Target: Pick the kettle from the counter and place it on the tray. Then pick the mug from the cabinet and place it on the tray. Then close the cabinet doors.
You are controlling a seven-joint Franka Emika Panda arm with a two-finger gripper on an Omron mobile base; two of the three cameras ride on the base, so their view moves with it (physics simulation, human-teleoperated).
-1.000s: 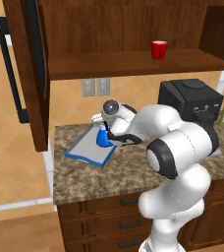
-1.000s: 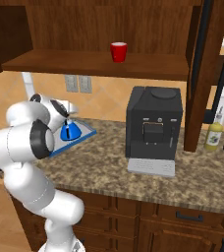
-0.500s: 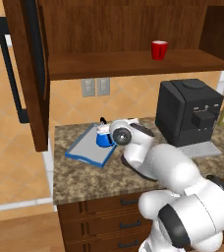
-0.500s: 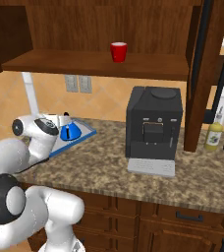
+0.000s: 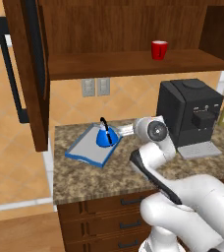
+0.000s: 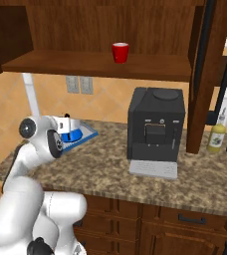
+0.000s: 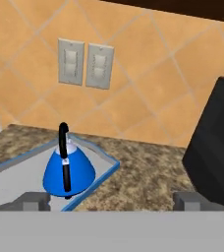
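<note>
kettle (image 5: 104, 137) upright on tray (image 5: 86, 149); gripper (image 7: 112, 199) backed off since, wide open, empty.

No text, label, brand, number or sign can be read anywhere here — the black coffee machine (image 6: 156, 129) has a plain front, and the small marks by its spout are too blurred to make out. The two bottles (image 6: 216, 137) at the right end of the worktop (image 6: 195, 179) carry what may be labels, yet nothing on them is legible. The wall plates (image 7: 86, 63) behind the blue kettle (image 7: 67, 169) are blank — so is the red mug (image 5: 158, 49) on the shelf
</note>
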